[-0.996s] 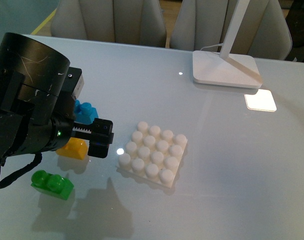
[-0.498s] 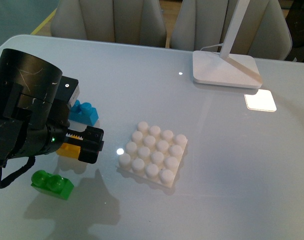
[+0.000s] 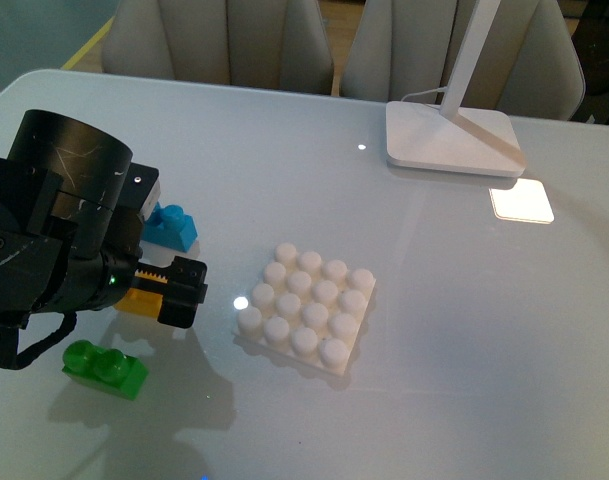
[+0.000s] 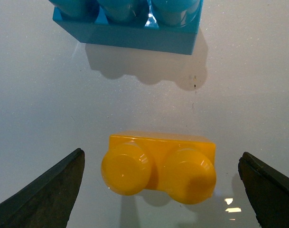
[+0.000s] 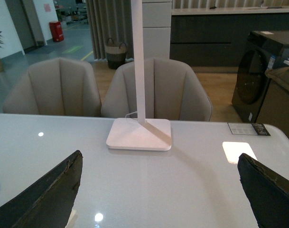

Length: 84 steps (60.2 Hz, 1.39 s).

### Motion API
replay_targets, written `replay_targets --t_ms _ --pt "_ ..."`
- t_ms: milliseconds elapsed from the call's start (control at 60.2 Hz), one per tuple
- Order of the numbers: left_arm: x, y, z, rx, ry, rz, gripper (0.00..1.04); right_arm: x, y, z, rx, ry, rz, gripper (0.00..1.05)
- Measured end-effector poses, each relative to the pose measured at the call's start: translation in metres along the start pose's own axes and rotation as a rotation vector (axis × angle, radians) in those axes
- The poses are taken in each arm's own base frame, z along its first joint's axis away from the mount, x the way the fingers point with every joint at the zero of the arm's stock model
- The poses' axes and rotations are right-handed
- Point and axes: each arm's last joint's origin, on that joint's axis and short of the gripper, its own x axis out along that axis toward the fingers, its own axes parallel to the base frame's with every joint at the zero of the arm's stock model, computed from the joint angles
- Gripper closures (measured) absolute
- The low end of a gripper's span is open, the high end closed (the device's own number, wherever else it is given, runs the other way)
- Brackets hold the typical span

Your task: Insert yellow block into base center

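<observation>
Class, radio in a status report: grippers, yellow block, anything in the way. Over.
Left gripper open, astride yellow block, not touching. Right gripper open, empty. Base studs bare; blue brick near the block, apart.

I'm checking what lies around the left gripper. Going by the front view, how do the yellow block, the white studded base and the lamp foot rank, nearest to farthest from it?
1. Yellow block: between the open fingers of the left gripper.
2. White studded base: a little further off, to the gripper's right.
3. Lamp foot: farthest, well beyond the base and to the right.
</observation>
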Motion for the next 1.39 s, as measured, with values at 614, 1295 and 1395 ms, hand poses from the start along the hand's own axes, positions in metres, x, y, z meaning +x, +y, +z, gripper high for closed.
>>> replay_targets --t_ms 614,1295,1395 --pt "0.007 0.005 -0.005 -0.021 0.029 0.011 0.07 0.000 0.000 0.000 0.000 0.000 0.000 0.09" --pt "0.006 0.005 -0.008 -0.028 0.031 0.010 0.43 0.000 0.000 0.000 0.000 0.000 0.000 0.09" --pt "0.000 0.005 -0.012 -0.036 0.033 -0.007 0.43 0.000 0.000 0.000 0.000 0.000 0.000 0.09"
